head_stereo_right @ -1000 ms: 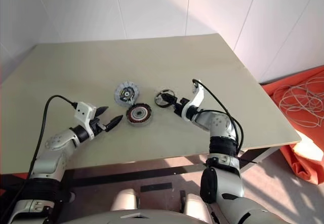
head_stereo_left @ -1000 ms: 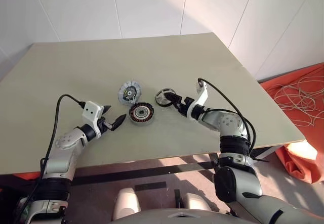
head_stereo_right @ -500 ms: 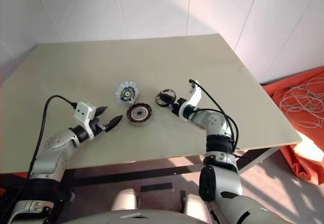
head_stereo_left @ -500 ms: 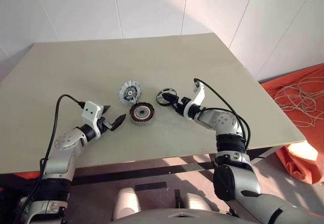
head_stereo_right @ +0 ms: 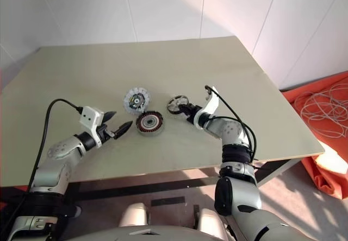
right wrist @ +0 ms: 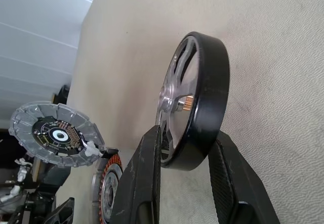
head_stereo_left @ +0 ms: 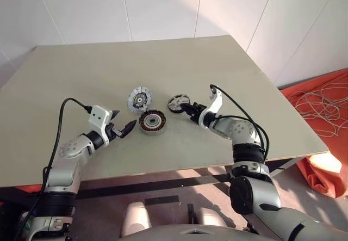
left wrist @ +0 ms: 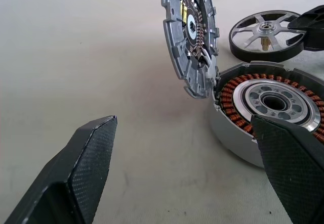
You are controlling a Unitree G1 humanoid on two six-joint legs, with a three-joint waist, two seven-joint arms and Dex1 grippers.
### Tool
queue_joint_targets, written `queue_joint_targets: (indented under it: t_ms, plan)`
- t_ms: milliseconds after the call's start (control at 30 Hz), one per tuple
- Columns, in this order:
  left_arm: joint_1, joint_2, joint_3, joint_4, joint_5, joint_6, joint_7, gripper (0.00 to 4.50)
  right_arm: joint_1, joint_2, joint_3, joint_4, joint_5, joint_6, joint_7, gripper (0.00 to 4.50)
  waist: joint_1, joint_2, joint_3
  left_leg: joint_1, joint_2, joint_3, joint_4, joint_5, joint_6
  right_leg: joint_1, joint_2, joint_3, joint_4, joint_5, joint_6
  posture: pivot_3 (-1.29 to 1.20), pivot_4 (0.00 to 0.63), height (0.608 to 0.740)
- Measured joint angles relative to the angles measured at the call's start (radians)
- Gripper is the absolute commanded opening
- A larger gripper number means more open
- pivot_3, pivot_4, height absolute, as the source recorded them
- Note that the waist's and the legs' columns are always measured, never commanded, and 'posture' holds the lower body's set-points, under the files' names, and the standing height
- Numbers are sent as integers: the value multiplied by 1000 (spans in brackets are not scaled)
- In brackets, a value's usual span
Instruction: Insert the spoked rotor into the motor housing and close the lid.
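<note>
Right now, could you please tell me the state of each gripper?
Left gripper: open, holding nothing.
Right gripper: closing on the spoked rotor, not yet gripping its rim.

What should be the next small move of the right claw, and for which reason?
Probably finish closing on the spoked rotor's rim. The right claw has one finger on each side of the rotor's black rim, but the grip is not yet made, while the motor housing lies open beside it, its lid leaning up at its edge.
</note>
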Motion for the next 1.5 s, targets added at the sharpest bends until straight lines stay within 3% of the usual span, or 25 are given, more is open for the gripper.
queue_joint_targets:
  t_ms: [233,333,400,733,900,1033,1233,1500]
  plan:
    - [0,0,0,2,0,-1,0,4500,-20,-1,-48,1,35,28,-22,1485,0,0,0,0,0,0,0,0,0,0,0,0,0,0,0,0,0,740]
    - [0,0,0,6,1,-6,-1,4500,-37,-7,-61,16,36,28,-41,947,0,0,0,0,0,0,0,0,0,0,0,0,0,0,0,0,0,740]
    - [0,0,0,11,1,-10,-2,4500,-41,-9,-66,24,37,25,-42,325,0,0,0,0,0,0,0,0,0,0,0,0,0,0,0,0,0,740]
    - [-5,0,0,17,2,-14,-6,4500,-58,-1,-109,45,73,30,-82,305,0,0,0,0,0,0,0,0,0,0,0,0,0,0,0,0,0,740]
    - [-5,0,0,27,2,-23,-8,4500,-131,18,-294,59,280,101,-164,305,0,0,0,0,0,0,0,0,0,-1,0,0,0,0,0,0,0,740]
    - [-4,0,0,43,2,-34,-10,4500,-165,25,-351,24,422,189,-258,305,0,0,0,0,0,0,-2,0,-1,-1,0,0,0,1,1,0,0,740]
    - [-1,0,0,60,3,-54,-15,4500,-117,65,-340,-50,538,309,-373,305,2,0,0,0,0,0,-4,1,-1,-2,0,-1,0,2,3,0,0,740]
    - [8,3,1,62,4,-52,-15,4500,-43,123,-268,-70,579,332,-449,305,2,0,0,-2,0,0,-4,2,-4,-4,0,-1,0,2,3,0,0,740]
